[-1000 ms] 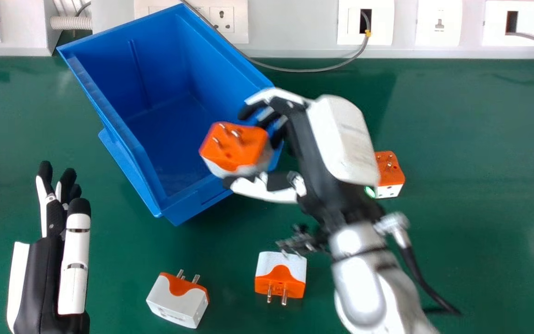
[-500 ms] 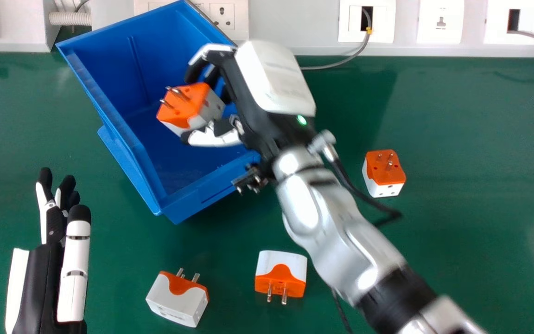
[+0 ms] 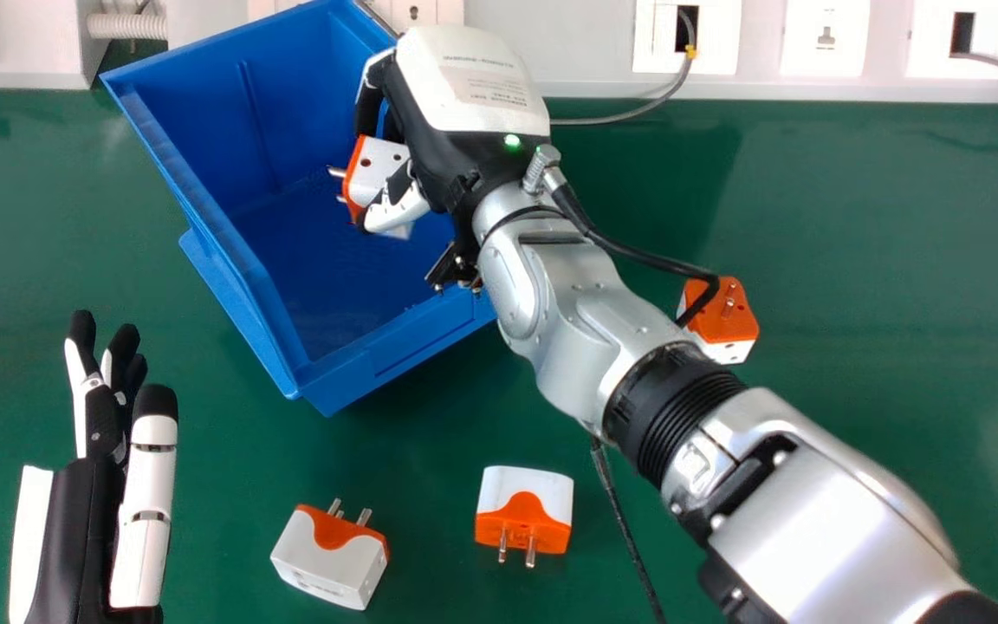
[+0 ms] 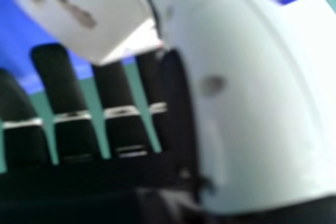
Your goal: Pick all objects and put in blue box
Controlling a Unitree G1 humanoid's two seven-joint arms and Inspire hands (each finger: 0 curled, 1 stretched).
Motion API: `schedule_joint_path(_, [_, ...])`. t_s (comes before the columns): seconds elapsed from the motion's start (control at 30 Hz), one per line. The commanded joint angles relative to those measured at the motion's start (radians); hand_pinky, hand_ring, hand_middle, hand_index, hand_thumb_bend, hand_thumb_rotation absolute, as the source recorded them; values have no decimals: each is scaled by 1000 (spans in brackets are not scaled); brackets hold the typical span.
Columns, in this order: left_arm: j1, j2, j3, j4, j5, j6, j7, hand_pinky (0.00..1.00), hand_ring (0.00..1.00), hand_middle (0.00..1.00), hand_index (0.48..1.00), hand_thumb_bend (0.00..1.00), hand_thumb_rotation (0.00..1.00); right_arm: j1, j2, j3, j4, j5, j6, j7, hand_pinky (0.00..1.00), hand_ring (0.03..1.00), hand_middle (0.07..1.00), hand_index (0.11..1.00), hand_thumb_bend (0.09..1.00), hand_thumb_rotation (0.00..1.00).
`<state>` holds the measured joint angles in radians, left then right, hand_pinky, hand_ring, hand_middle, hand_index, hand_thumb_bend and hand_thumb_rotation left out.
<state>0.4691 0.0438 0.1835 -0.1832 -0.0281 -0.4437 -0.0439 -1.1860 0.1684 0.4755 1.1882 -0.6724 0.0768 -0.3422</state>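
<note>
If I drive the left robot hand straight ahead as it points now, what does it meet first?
Likely the left side of the blue box, though the left robot hand's height is unclear, so it might pass above.

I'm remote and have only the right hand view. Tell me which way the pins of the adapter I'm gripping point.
Observer: In the head view, the held adapter has its metal pins pointing toward the view's left, away from the palm of the right hand.
Operator: Now give me what's left to collect.
Observer: Three more adapters: two in front of the blue box, one at and one at, and a third off to its right.
Operator: Last, report the left hand.
Observer: The left hand is empty, at the head view's lower left.
</note>
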Motion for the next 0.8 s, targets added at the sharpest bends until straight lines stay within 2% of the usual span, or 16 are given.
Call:
schedule_joint_path(0.0, [12,-9,-5,-34,7,6,9,1000,1000,1000,1000,297,960,-83,71,4,4,10,-23,14,279,427,537,543,488,0])
schedule_joint_path(0.1, [18,-13,-13,-43,9,15,13,1000,1000,1000,1000,297,962,-82,71,11,-6,15,-27,13,286,435,556,540,487,0])
schedule_joint_path(0.17, [14,-12,-15,-34,1,7,8,1000,1000,1000,1000,288,964,-78,70,13,-12,17,-30,7,287,437,555,542,488,0])
schedule_joint_path(0.23, [11,-13,-15,-29,-2,4,8,1000,1000,1000,1000,276,966,-69,73,-6,-15,42,-37,7,290,437,546,549,489,0])
schedule_joint_path(0.33, [5,-18,-13,-26,17,4,21,1000,1000,1000,1000,269,966,-62,70,-2,-10,48,-39,-4,291,435,539,553,489,0])
schedule_joint_path(0.43, [-1,-13,-12,-15,31,-2,27,1000,1000,1000,1000,290,964,-56,65,7,-10,43,-35,-15,289,433,530,574,487,0])
schedule_joint_path(0.53, [-10,-12,-15,-7,28,-4,24,1000,1000,1000,1000,312,966,-45,66,-4,-18,59,-34,-25,285,427,522,587,484,0])
schedule_joint_path(0.6, [-15,-9,-15,0,35,-10,24,1000,1000,1000,1000,324,973,-39,66,-10,-25,69,-32,-24,282,426,518,595,482,0])
schedule_joint_path(0.7, [-21,-10,-15,2,33,-8,24,1000,1000,1000,1000,318,992,-12,58,1,-62,68,-30,-30,285,422,512,603,480,0])
schedule_joint_path(0.77, [-26,-8,-15,7,26,-11,20,1000,1000,1000,1000,322,994,20,50,5,-113,70,-16,-27,296,426,522,582,482,0])
